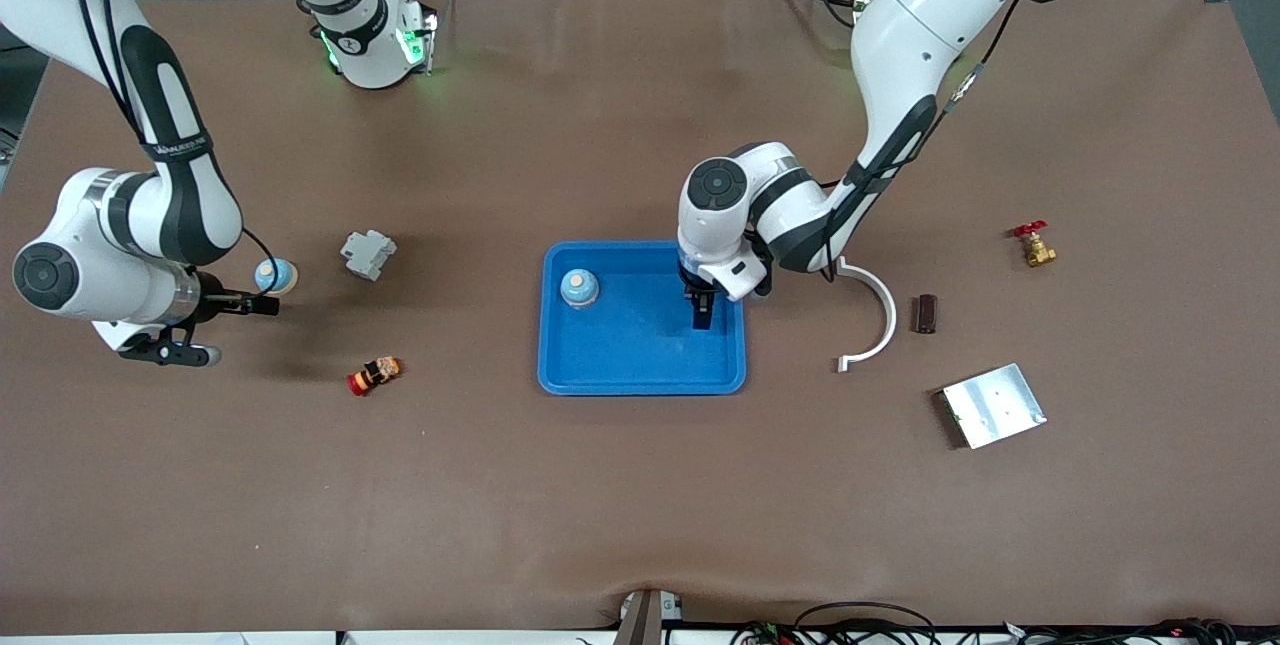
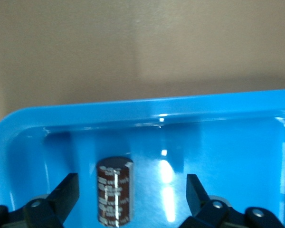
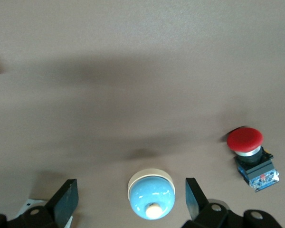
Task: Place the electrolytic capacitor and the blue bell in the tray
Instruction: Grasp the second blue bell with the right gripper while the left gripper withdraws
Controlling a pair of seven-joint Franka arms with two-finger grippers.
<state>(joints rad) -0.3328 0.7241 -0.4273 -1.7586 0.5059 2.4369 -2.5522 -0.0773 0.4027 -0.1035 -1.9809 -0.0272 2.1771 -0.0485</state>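
Note:
The bright-blue tray lies mid-table. One blue bell sits inside it, at the end toward the right arm. My left gripper hangs low over the tray's other end, open. In the left wrist view the dark brown electrolytic capacitor lies on its side on the tray floor between the spread fingers, touching neither. A second blue bell rests on the table at the right arm's end. My right gripper is beside it, open. The right wrist view shows this bell between the fingers, untouched.
A red push button and a grey block lie near the right gripper. Toward the left arm's end are a white curved piece, a dark brown cylinder, a silver metal plate and a red-handled brass valve.

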